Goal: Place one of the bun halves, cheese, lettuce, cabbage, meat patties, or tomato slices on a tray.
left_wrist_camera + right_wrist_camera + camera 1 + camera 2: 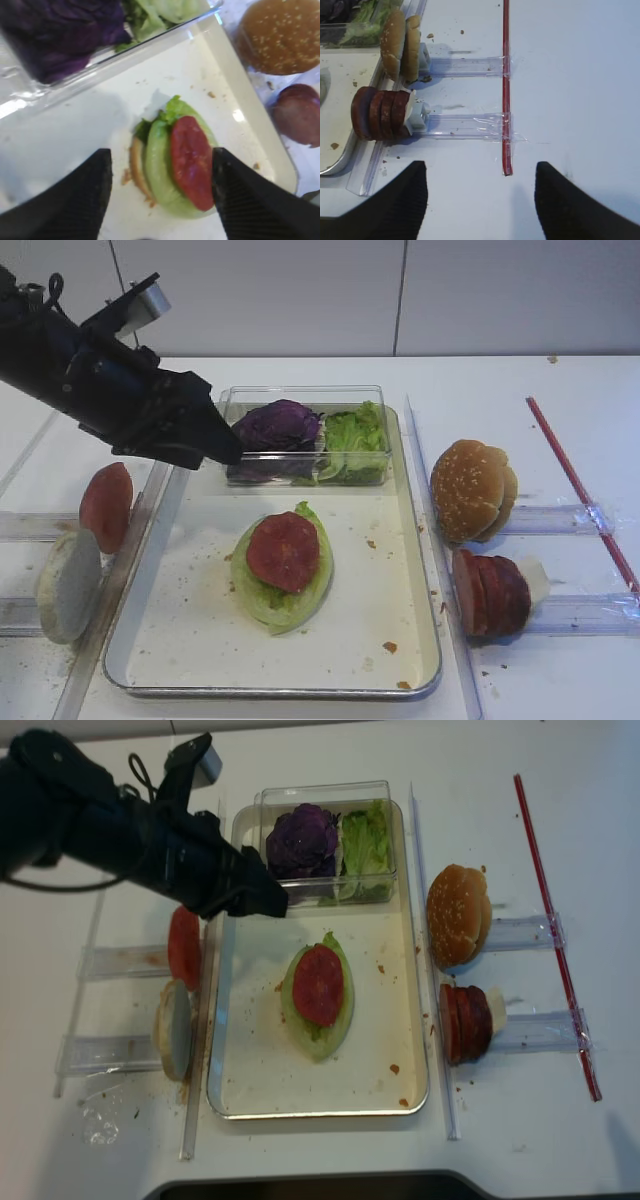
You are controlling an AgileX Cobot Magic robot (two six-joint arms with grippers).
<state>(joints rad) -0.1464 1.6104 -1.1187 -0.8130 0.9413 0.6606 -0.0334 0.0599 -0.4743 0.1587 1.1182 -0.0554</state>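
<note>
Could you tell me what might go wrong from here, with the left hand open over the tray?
1. The left hand hangs open beside the clear box holding cabbage; reaching in could catch its wall and shift it.
2. The tomato slice sits loose on the lettuce, which rests on a bun half. A brush from the fingers could slide the stack apart.
3. The meat patties stand on edge outside the tray; a nudge may topple them.

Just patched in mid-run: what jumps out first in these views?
The half-built burger in the middle of the tray: a tomato slice lies on a lettuce leaf. Above the tray's far left corner hangs the left gripper, jaws open and empty, beside the clear box of purple cabbage. Right of the tray stand sesame bun halves and stacked meat patties.
</note>
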